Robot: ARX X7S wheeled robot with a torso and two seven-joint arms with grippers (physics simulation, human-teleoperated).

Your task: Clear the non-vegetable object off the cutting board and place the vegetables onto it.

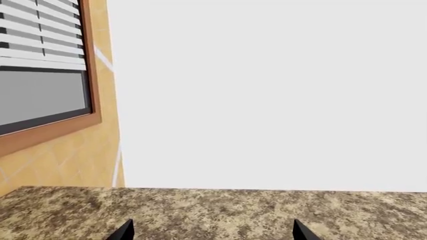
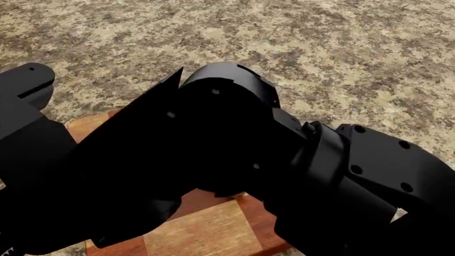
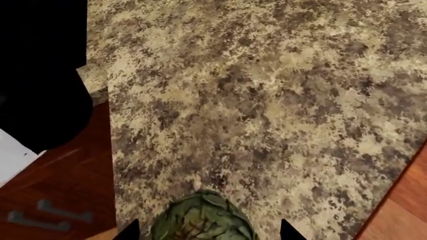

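A green artichoke (image 3: pixel 203 219) with layered leaves sits between the fingertips of my right gripper (image 3: pixel 207 231), over the speckled granite counter (image 3: pixel 267 100). The jaws stand wide, with a gap showing on each side of the artichoke, so the right gripper is open. My left gripper (image 1: pixel 213 232) is open over bare counter (image 1: pixel 213 210) with nothing between its fingertips. In the head view my black arms cover most of the cutting board (image 2: pixel 202 232); only tan and reddish-brown blocks show at its edges. The non-vegetable object is out of view.
A window with blinds (image 1: pixel 40 60) and a yellow tiled wall (image 1: pixel 67 160) stand behind the counter in the left wrist view. Past the counter edge are dark wood and grey handles (image 3: pixel 47 214). A tan wooden strip (image 3: pixel 403 200) shows at one corner.
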